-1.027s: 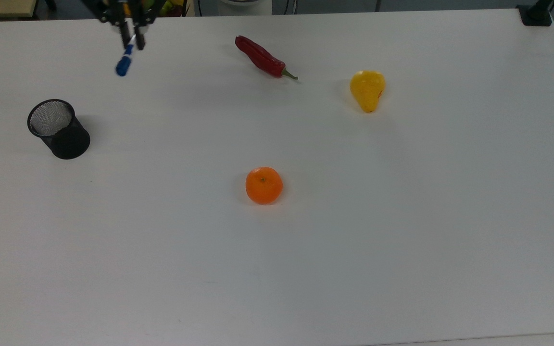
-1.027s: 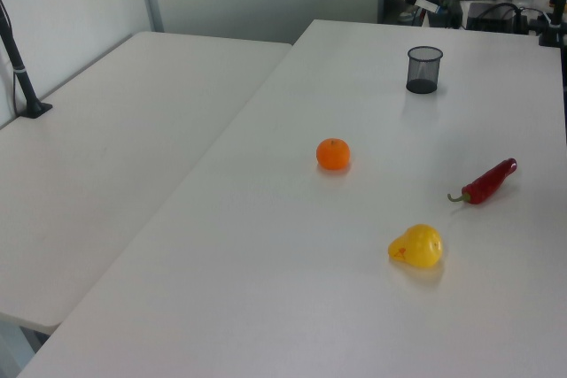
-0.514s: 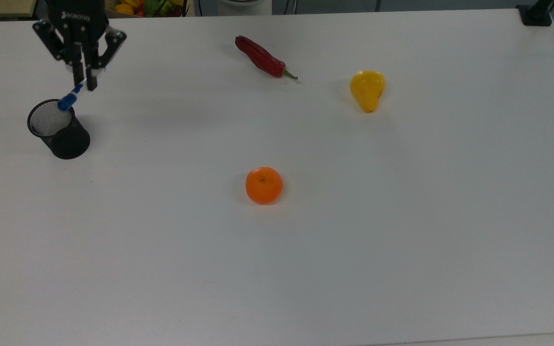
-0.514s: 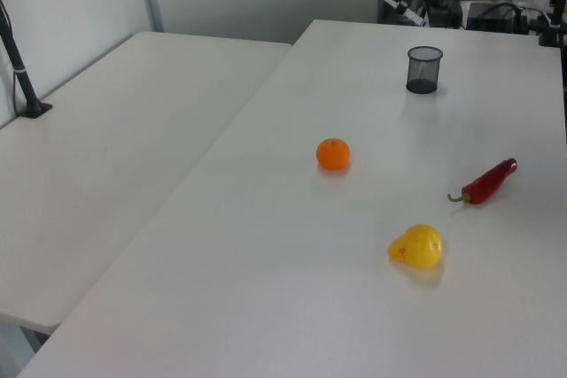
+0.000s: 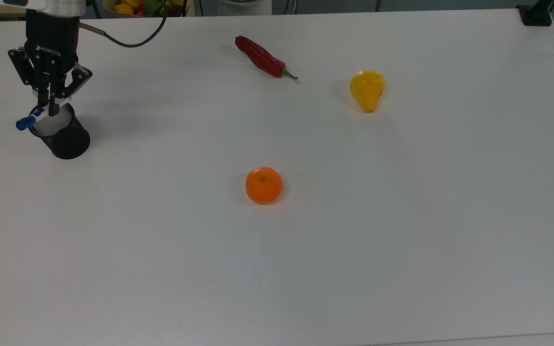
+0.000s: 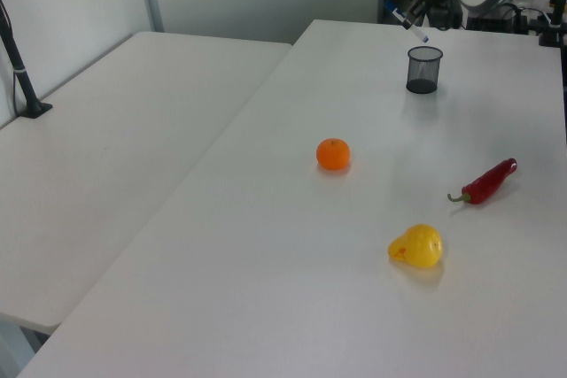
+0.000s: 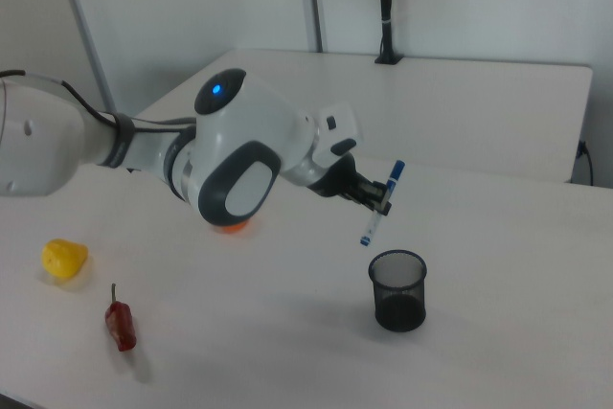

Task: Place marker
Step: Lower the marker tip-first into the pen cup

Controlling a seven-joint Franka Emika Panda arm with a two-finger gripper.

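The arm (image 7: 230, 155) has swung along the white table (image 5: 306, 240) since a second ago; its gripper (image 5: 50, 106), jaws clamped on the tilted marker (image 7: 381, 204), now hangs above the black mesh cup (image 7: 397, 290), previously well apart

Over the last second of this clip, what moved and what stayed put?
The gripper, shut on the slim white marker with a blue cap, travelled from the far table edge toward the top view's left and now holds it tilted above the black mesh pen cup. No release yet. The red chili, yellow pear-shaped fruit, orange mandarin and cup stayed in place.
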